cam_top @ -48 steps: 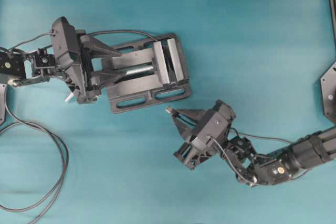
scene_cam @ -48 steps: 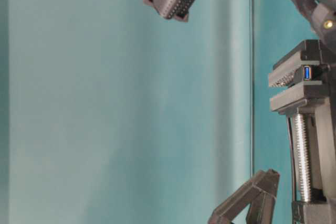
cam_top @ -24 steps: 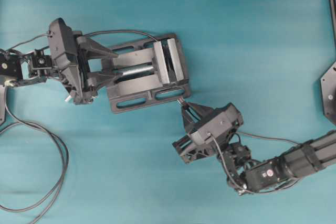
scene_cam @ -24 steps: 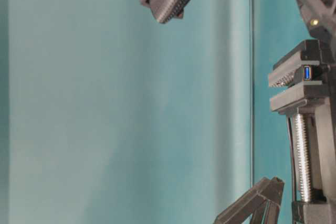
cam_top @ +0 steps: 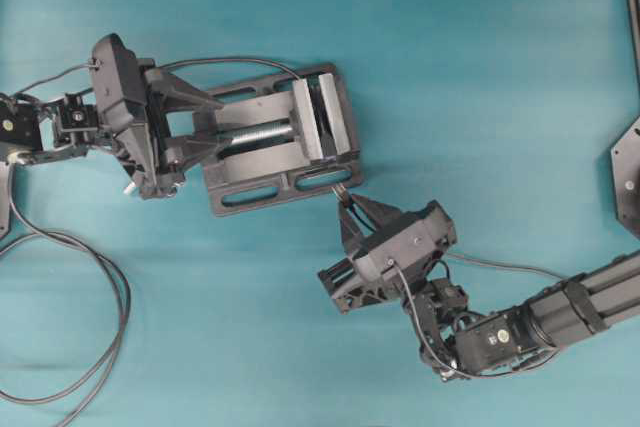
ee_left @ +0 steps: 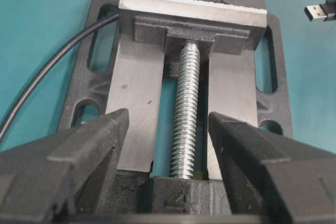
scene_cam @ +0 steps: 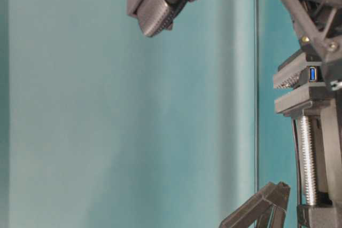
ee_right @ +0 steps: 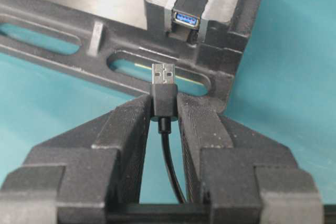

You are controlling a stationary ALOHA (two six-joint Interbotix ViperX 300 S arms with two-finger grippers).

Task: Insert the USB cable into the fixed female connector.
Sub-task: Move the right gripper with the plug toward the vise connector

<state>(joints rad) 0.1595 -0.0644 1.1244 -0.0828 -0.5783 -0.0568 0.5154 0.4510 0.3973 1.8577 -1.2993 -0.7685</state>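
The right end effector (ee_right: 164,109), clamped on the USB cable (ee_right: 164,95), is aligning its plug below the fixed female connector (ee_right: 187,18); next, a straight push in, while the left end effector (ee_left: 168,135) gapes wide.

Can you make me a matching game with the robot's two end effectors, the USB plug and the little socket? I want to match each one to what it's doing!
Things:
1. left end effector
2. right end effector
3. USB cable plug
4. fixed female connector

States:
a. clamped in the vise, blue inside
b. open, holding nothing
c. shut on the plug
d. silvery tip pointing at the socket, not in

Pairs: 1-b, 2-c, 3-d, 4-a
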